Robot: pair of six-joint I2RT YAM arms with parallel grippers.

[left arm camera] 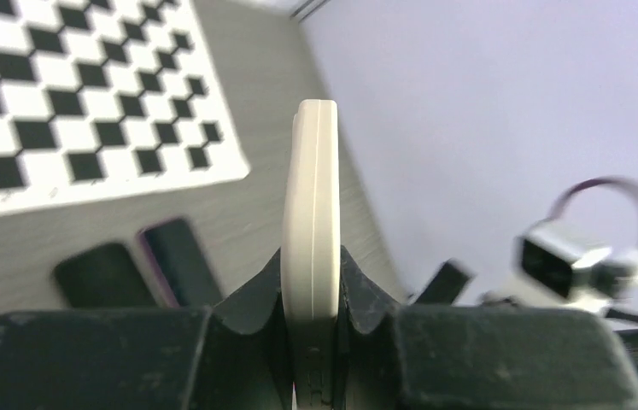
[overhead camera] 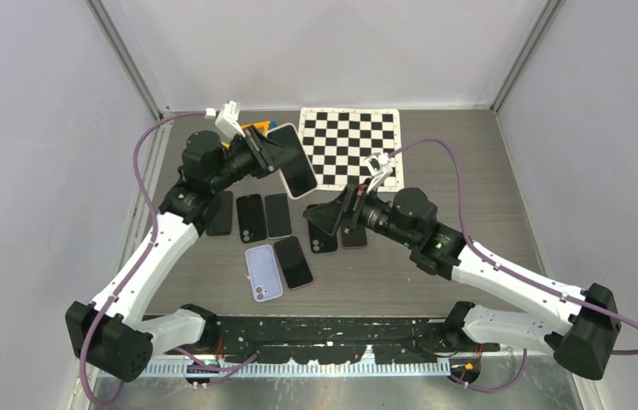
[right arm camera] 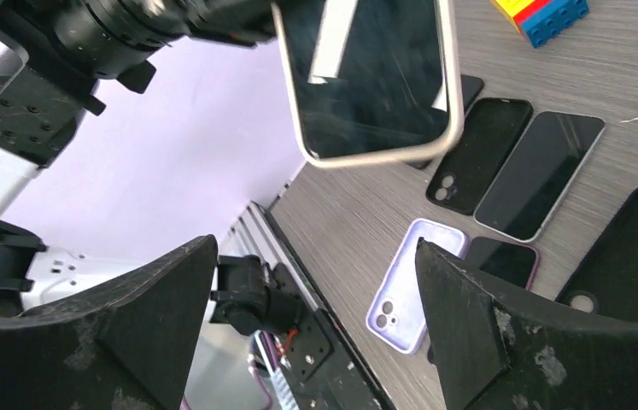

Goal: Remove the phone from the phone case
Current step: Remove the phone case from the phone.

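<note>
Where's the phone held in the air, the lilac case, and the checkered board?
Black-screened phone in cream case (overhead camera: 293, 161): top view, screen middle.
Lilac phone case (overhead camera: 263, 272): top view, its back.
Black-and-white checkered board (overhead camera: 349, 145): top view, centre square.

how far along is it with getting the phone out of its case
Done: the phone is up off the table, clamped edge-on in the left jaws. In hand: the right jaws stand open close to it, touching nothing. Left: the pale case still rims the screen, so the phone has yet to be pushed out of it.
</note>
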